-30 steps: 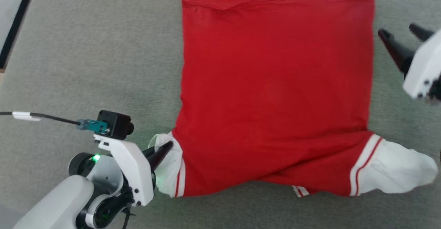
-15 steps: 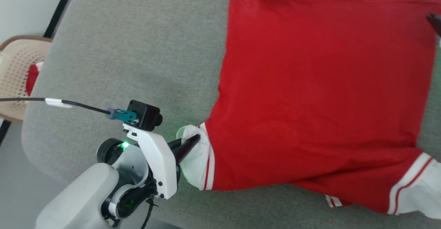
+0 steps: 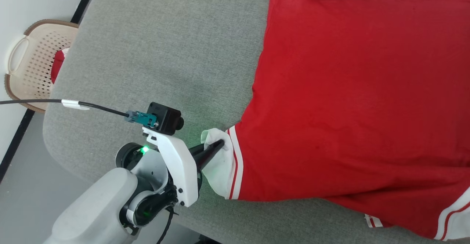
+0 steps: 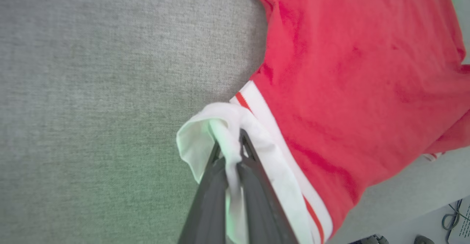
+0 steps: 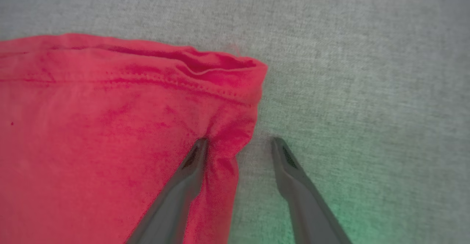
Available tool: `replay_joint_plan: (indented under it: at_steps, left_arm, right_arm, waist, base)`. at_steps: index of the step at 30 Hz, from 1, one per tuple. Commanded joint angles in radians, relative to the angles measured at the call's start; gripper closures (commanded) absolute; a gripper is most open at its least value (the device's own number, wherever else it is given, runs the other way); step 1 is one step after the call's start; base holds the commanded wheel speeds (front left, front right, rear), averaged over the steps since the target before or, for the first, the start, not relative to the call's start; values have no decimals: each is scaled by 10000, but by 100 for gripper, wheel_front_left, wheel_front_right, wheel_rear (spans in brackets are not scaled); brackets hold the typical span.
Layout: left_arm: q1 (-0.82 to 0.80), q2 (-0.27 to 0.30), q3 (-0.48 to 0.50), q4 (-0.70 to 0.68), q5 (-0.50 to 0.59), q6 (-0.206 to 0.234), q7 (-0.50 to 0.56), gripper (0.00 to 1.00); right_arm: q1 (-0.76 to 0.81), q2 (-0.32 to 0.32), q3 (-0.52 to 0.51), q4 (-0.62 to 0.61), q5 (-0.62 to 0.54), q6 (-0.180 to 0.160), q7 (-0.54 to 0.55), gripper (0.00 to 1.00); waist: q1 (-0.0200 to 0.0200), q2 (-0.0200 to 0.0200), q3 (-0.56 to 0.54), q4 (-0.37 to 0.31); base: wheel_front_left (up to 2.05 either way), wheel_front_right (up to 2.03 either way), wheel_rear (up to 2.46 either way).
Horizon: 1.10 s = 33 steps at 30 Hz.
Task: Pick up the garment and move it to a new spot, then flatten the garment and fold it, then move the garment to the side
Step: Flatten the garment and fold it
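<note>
The red garment (image 3: 352, 101) lies spread on the grey padded table (image 3: 165, 53), with a white cuff and thin red stripes at its near left. My left gripper (image 3: 219, 145) is shut on that white cuff (image 4: 220, 126), and the cloth is pinched between its dark fingers (image 4: 253, 185). In the right wrist view the garment's (image 5: 110, 134) hemmed corner sits under my right gripper (image 5: 238, 141), which is open. One finger presses on the red cloth's edge and the other stands over bare grey surface. A second white-and-striped sleeve end (image 3: 453, 214) shows at the lower right of the head view.
A beige perforated basket (image 3: 29, 68) with red-and-white cloth inside stands on the floor left of the table. The table's rounded near-left corner and edge run close by my left arm. A black cable (image 3: 91, 106) leads to the left wrist camera.
The head camera has swung, so the whole picture has shifted right and the basket has come into view. My left gripper still holds the cuff. My right gripper has gone out of the head view.
</note>
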Motion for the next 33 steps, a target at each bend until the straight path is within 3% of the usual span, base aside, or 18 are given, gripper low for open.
replay_joint_plan:
  at_steps: [1, 9, 16, 21, 27, 33]
  left_arm:
    - [-112, -41, 28, 58, -28, -67, -71, 100]
    - [86, 330, 324, 266, -133, 35, -232, 100]
    - [600, 1067, 658, -91, -250, 474, -233, 100]
    - [919, 1447, 803, -436, -349, 796, -174, 100]
    - [1313, 1812, 954, -841, -506, 1123, -131, 100]
    - [1574, 2017, 1015, -1188, -529, 1325, -92, 100]
  right_arm:
    - [1005, 387, 226, 899, 0, 2, 212, 100]
    - [572, 289, 1526, 218, 1055, 2, 219, 100]
    - [1675, -166, 4078, -2285, 3513, 2, 675, 100]
    - [3107, -879, 5117, -4720, 4951, 0, 1256, 100]
    - [5281, -1388, 4858, -7594, 5947, 0, 2177, 100]
    - [7842, -1237, 3786, -10092, 6106, 0, 3197, 100]
  waist:
    - [0, -2, 11, -42]
    - [0, -2, -403, -792]
    - [0, -2, -1024, -1899]
    - [0, -2, -1414, -2482]
    - [0, -2, -1735, -3002]
    - [0, -2, -1864, -3281]
  base:
    - [0, 0, 0]
    - [0, 0, 0]
    - [0, 0, 0]
    - [0, 0, 0]
    - [0, 0, 0]
    - [0, 0, 0]
